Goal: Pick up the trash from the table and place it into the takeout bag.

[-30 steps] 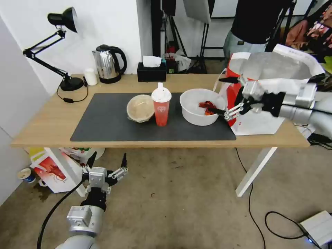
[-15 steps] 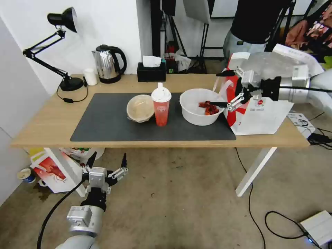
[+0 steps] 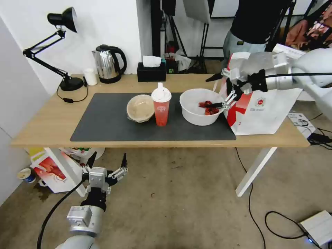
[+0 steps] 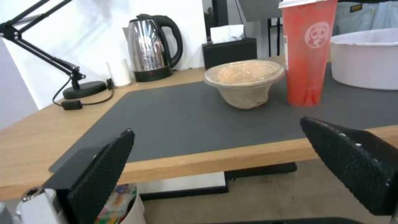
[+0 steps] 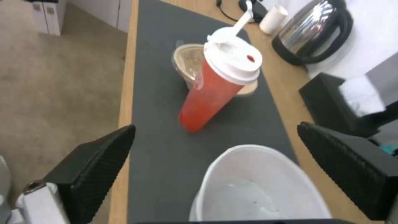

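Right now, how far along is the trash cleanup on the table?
Nothing looks bagged yet. The white bowl of crayfish shells, the red drink cup and the beige lidded container all sit on the grey mat. In hand: the right claw, open, hovers at the bowl's rim beside the takeout bag. The left claw is held open in front of the table. All three items are left.

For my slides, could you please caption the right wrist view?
Open right hand above the white bowl, with the red drink cup and beige lidded container beyond on the dark mat.
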You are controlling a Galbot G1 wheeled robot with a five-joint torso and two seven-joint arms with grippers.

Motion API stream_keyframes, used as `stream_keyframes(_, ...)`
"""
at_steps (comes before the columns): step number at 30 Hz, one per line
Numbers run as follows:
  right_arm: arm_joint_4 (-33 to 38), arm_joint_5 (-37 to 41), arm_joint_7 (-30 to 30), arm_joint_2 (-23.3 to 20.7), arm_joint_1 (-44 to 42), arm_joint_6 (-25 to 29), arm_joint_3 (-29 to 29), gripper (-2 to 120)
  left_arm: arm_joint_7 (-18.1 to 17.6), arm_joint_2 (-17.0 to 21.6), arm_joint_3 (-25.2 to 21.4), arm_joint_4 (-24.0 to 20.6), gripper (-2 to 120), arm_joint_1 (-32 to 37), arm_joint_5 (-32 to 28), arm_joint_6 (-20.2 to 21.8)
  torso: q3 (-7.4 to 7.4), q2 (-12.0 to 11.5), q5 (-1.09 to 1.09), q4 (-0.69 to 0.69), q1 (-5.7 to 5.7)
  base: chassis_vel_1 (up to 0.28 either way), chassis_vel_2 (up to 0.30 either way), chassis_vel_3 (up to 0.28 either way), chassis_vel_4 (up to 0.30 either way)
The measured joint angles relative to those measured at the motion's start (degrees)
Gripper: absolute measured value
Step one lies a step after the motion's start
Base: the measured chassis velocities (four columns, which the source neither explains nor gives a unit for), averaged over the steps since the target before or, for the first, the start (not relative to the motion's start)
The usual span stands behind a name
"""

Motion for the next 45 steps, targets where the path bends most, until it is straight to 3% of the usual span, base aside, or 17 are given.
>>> stream_keyframes(10,-2.05,3.62,2.56,1.72,-1.20,-2.41,-1.49,100,0.00,0.00,0.00,0.00,100,0.00,0.00,0.00,0.00,0.00,0.00,0.01,0.00,0.000,0.000,0.000,0.000)
stream_keyframes(27,0.13,12.83,19.45,-0.23,-3.52,-5.51,-9.03,100,0.00,0.00,0.00,0.00,100,0.00,0.00,0.00,0.00,0.00,-0.01,0.00,-0.01,0.000,0.000,0.000,0.000)
stream_keyframes(34,-0.13,17.54,19.15,-0.95,1.00,-6.92,-15.40,100,0.00,0.00,0.00,0.00,100,0.01,0.00,0.00,0.00,0.00,-0.02,0.00,-0.01,0.000,0.000,0.000,0.000)
stream_keyframes(45,-2.18,17.02,17.73,-0.33,6.36,-7.45,-21.93,100,0.00,0.00,0.00,0.00,100,0.00,0.00,0.00,0.00,0.00,0.00,0.01,0.00,0.000,0.000,0.000,0.000)
